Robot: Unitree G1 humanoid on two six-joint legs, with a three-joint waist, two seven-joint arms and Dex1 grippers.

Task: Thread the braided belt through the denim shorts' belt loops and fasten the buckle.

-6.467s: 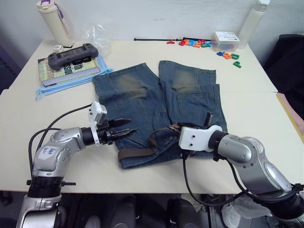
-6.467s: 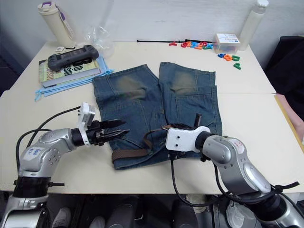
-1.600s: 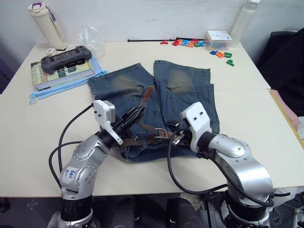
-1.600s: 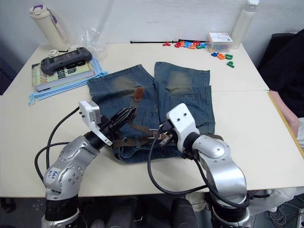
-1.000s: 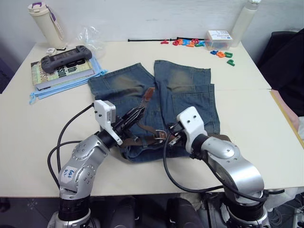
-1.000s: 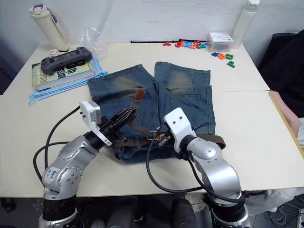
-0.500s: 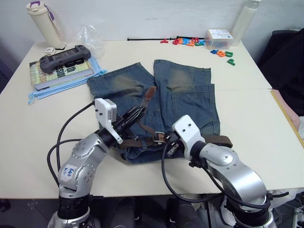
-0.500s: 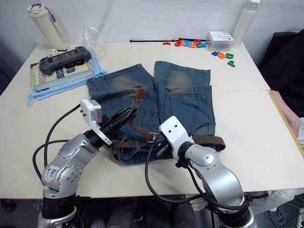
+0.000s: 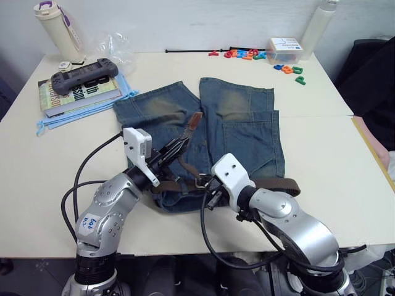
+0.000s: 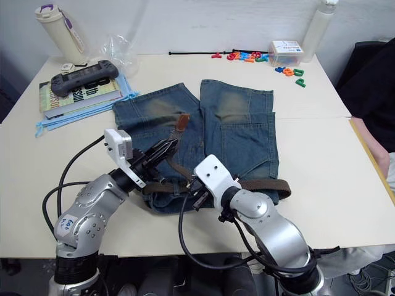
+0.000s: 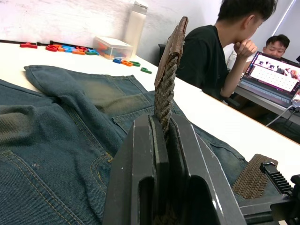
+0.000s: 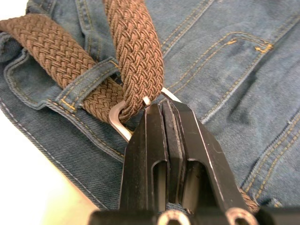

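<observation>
Along the far edge of the table sit a cream tumbler at the left corner, a crumpled clear bag, a thin black cord, bright plastic letters, a small clear box and a white bottle. A dark game controller rests on a book over a light blue cloth near the left edge. None of these crowd the denim shorts, which lie flat mid-table, waistband toward the near edge, legs showing faded tan patches. The braided belt, a coarse woven brown strap, runs along the waistband and under one of the belt loops, a stitched denim strip. The left gripper is clenched on the belt's tip, holding it upright above the shorts. The right gripper is clamped on the buckle, a thin silver metal frame, at the waistband's middle. In the left wrist view, two people sit by a laptop beyond the table.
</observation>
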